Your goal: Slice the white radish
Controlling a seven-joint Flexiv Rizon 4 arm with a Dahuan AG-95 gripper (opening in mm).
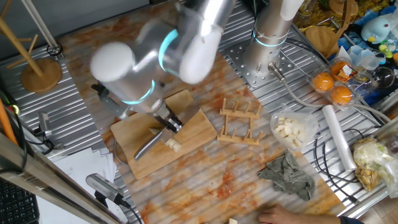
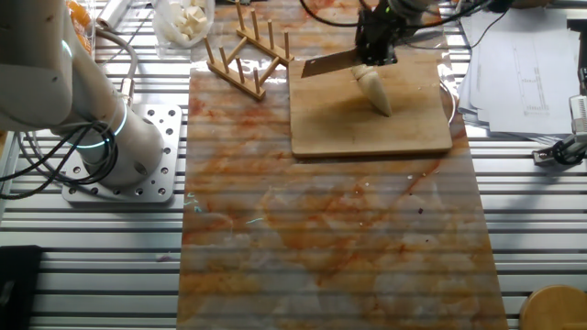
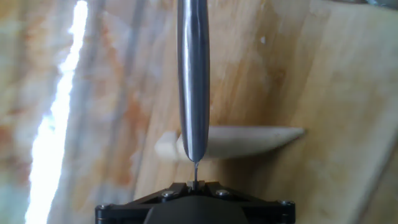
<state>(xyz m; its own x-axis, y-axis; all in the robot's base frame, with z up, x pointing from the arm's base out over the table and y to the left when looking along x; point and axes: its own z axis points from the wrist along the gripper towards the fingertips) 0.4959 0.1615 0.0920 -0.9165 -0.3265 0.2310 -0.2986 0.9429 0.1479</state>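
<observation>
No readable writing or brand anywhere in these shots, everything's too blurry or small for that. The pincer point(image 2: 375, 57) was pinching a knife point(image 2: 328, 63), blade held out flat-ish over the wooden cutting board point(image 2: 367, 128) in the other fixed view. In the hand view the knife's handle ran straight up the middle and crossed right over the white radish point(image 3: 249, 140), near its blunt end. The radish lay on the board as a pale tapered piece with slices cut at its blunt end, pointy end away from the blade. Whether the edge was actually touching it, couldn't tell. One fixed view was motion-blurred around the arm, but the radish point(image 1: 172, 145) showed up beside the blade there. Off the board, a little wooden rack point(image 1: 239, 121) stood on the counter point(image 2: 330, 247), a plastic-wrapped heap of pale cubes point(image 1: 291, 130) past it, and a grey rag point(image 1: 287, 175) nearby.
</observation>
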